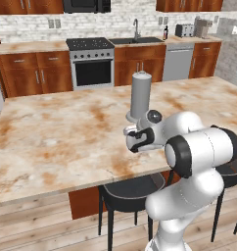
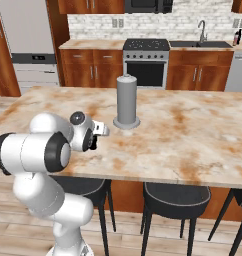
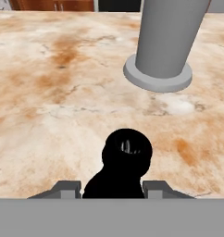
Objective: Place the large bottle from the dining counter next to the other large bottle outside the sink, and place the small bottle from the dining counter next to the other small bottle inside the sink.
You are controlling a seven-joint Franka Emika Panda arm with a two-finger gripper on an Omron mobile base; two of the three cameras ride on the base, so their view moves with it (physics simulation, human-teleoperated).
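A white brick wall point(image 1: 37, 27) runs along the far side behind brown wood cabinets point(image 1: 35, 73), a steel stove point(image 1: 92, 63) and a dishwasher point(image 1: 177, 61), with black stools point(image 2: 175, 202) on a pale wood floor point(image 1: 37, 225) nearby.

1. The small bottle point(image 3: 125, 162) hides its lower body behind the grey band at the hand view's bottom edge.
2. The grey cylinder point(image 3: 169, 37) is cut off at the top edge.
3. The other large bottle point(image 1: 165, 33) is too small for label detail.
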